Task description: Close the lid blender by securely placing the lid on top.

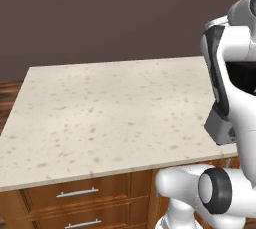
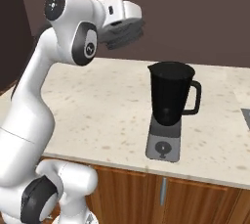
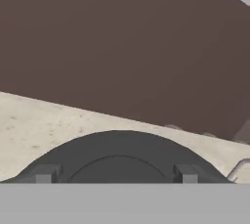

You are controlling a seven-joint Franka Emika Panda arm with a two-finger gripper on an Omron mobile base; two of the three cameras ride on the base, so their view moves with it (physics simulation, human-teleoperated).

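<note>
Nearest the counter (image 2: 97, 115) front edge stands the blender (image 2: 170, 100), jar mouth uncovered. Above and left of it, the gripper (image 3: 113, 174) holds the lid (image 3: 117, 157), jaws spread wide around the disc's raised middle.

Arm raised high, bent forward; end effector (image 3: 113, 173) fingers spread wide.

open counter (image 2: 97, 115) left of blender (image 2: 170, 101), air above its mouth free
</note>
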